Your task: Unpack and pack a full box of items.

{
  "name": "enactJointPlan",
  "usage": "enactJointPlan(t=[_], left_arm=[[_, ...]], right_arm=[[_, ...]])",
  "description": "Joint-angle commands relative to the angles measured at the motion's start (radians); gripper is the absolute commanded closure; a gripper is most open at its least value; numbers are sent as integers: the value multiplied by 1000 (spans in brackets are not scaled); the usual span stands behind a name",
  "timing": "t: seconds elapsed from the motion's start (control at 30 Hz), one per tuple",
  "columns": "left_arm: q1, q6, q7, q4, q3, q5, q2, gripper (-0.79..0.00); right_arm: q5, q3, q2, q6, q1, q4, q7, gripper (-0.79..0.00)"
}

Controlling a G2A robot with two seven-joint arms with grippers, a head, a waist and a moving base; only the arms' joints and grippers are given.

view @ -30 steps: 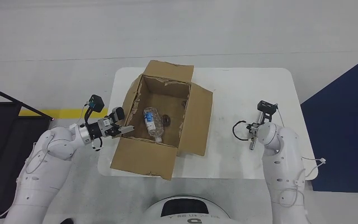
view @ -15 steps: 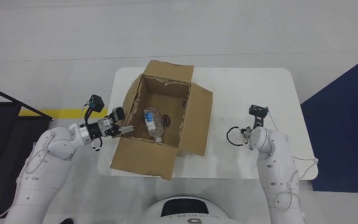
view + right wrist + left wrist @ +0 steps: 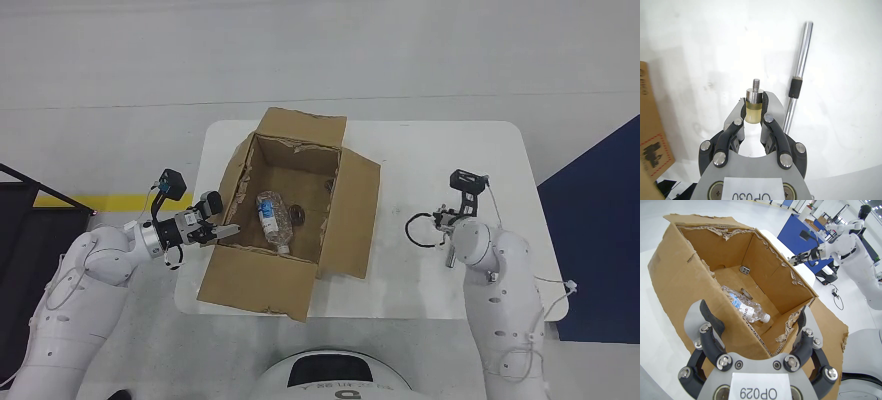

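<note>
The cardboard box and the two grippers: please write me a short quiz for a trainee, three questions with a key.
1. True or false: the plastic bottle lies inside the cardboard box.
2. The right gripper holds: A a bottle cap; B a threaded stud; C nothing.
3. Fill in: the left gripper, beside the box, has its jaws ____.
Key: 1 true; 2 B; 3 open.

The white table lies beneath my right claw. Out past my left claw, a yellow stripe crosses the grey floor. Out past my right claw stands a blue panel.
</note>
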Motion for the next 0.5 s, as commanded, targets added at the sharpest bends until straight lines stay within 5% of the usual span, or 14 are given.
enactJointPlan(t=[0.0,0.2,0.47], left_arm=[[0,0,0,0,0,0,0,-785],[0,0,0,0,0,0,0,-785],[0,0,0,0,0,0,0,-785]], right_arm=[[149,26,-1,-69,-52,-88,-53,0],[428,92,-3,-113,-120,-171,-114,0],[428,92,-3,-113,-120,-171,-114,0]])
